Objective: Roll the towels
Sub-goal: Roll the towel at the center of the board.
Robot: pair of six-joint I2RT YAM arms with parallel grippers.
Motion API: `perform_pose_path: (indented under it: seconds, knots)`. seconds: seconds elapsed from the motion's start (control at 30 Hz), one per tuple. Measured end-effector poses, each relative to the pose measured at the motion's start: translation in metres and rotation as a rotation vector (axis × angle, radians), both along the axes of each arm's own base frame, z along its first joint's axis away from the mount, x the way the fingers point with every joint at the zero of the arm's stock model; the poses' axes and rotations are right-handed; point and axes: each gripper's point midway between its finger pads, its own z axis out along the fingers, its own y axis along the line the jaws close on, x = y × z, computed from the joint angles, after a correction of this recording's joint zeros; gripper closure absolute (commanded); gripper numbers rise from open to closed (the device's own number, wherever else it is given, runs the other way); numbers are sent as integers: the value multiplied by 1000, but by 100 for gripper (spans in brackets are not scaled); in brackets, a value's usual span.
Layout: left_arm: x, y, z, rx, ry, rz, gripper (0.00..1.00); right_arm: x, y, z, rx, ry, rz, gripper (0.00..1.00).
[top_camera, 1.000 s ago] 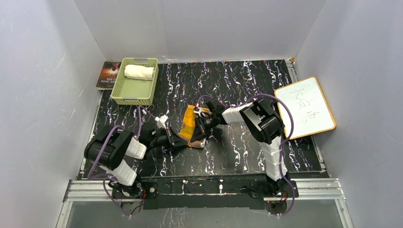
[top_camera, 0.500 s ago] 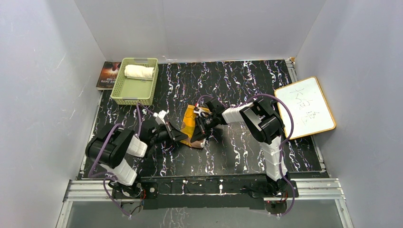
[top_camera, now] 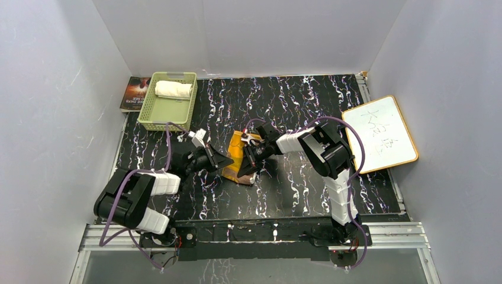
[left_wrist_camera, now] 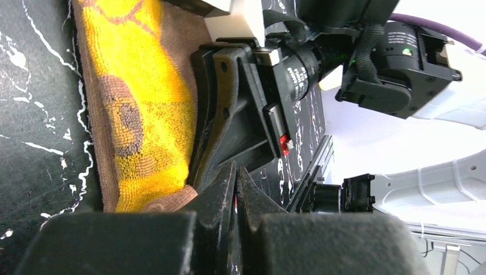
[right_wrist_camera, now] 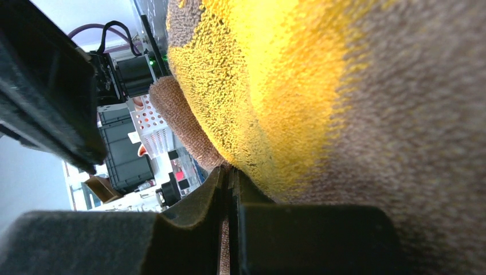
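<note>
Second towel in work: the yellow and brown one is on the middle of the counter, between both tools.

The yellow and brown towel (top_camera: 237,151) lies as a narrow folded strip on the counter (top_camera: 308,106). The right tool (top_camera: 243,170) is clamped on its near edge, while the left tool (top_camera: 228,160) has its fingers pressed together on nothing, just beside the near corner. The rolling seems only begun; I judge the next move needs the pinched edge turned over along the strip, with the left tool keeping the roll tight. I count two towels, the cream towel (top_camera: 173,89) lying rolled in the one basket (top_camera: 151,118), one book (top_camera: 135,93) and one board (top_camera: 379,133).
</note>
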Motion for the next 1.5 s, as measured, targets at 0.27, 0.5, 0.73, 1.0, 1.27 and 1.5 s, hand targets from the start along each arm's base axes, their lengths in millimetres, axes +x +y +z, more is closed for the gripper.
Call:
perform_pose_path:
  seconds: [0.27,0.5,0.73,1.0,1.27,1.5]
  knots:
    - [1,-3,-22,-7,84,11,100,0,0,0,0,4,1,100]
    - [6,-6,-29,-47,121,31,100,0,0,0,0,4,2,100]
    - [5,-10,-24,-106,137,34,100,0,0,0,0,6,2,100]
    - [-6,-15,-13,-103,113,23,100,1,-1,-1,4,13,2,100]
    - [-10,-9,-45,-41,175,60,100,1,-1,-1,7,15,3,100]
    - [-10,-2,-66,-20,196,115,100,1,-1,-1,6,14,2,99]
